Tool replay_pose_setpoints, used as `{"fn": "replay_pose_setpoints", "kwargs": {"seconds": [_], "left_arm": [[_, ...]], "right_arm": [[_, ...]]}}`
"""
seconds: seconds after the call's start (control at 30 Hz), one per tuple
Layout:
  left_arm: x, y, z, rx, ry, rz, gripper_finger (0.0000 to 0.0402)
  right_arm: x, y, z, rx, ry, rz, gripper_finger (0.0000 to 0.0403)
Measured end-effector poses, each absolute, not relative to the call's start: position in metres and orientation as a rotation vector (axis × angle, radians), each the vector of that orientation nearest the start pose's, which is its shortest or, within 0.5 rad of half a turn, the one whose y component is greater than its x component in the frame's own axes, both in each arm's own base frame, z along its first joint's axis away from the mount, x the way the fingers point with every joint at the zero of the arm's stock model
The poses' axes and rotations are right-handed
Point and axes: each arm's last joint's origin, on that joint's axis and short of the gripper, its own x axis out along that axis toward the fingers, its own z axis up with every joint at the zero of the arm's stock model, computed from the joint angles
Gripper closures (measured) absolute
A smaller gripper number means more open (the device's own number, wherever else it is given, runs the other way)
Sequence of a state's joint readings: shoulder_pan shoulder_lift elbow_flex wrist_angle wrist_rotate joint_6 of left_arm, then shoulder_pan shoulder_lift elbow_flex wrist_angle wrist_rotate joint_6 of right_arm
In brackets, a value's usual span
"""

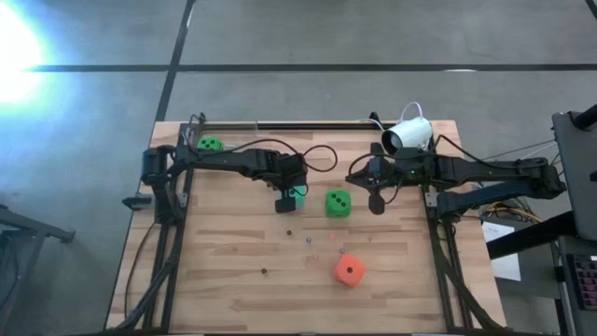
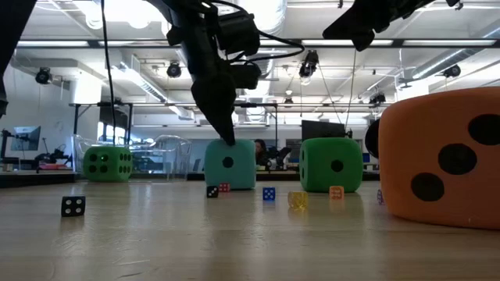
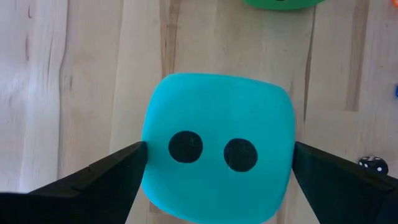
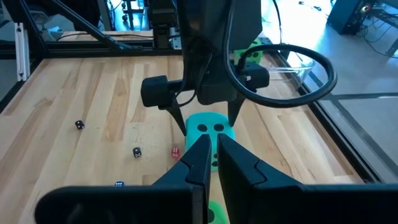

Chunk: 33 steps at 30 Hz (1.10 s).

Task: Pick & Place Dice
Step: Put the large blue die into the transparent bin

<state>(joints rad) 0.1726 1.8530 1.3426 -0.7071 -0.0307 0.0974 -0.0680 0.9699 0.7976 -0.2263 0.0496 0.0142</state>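
The teal die [image 3: 217, 146] rests by its bottom face on the wooden table [image 1: 233, 271], two dark pips facing up. My left gripper [image 3: 219, 149] reaches down over it [image 1: 289, 198], one finger on either side. One green die [image 1: 338, 203] lies just right of it, and another green die [image 1: 211, 144] sits at the far left corner. The orange-red die [image 1: 349, 271] is near the table's front. My right gripper [image 1: 376, 203] hovers shut to the right of the middle green die and holds nothing [image 4: 212, 155]. My left gripper has the teal die between its two open fingers, coming from above and pointing down. The fingertips [image 3: 134, 155] are beside two opposite side faces of the die [image 3: 152, 155], near their tops. The die stands upright with its bottom [image 2: 230, 186] on the table.
Several tiny dice are strewn over the middle of the table, among them a black one [image 2: 73, 205] and a blue one [image 2: 269, 193]. A white bucket lies on its side at the far edge. Bare wood lies toward the near left of the table.
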Motion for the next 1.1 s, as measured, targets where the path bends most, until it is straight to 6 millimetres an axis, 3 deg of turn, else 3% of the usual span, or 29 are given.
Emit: {"fn": "replay_pose_setpoints", "kwargs": {"seconds": [0.4,1.1], "left_arm": [[0.368,0.0645,0.2078,0.002,1.197,0.109,0.0008],[0.3668,0.0646,0.2057,0.004,1.213,0.114,0.0008]], "right_arm": [[0.2109,-0.0158,0.3008,0.009,0.398,-0.117,0.0376],[0.2109,-0.0157,0.3008,0.011,0.398,-0.117,0.0376]]}}
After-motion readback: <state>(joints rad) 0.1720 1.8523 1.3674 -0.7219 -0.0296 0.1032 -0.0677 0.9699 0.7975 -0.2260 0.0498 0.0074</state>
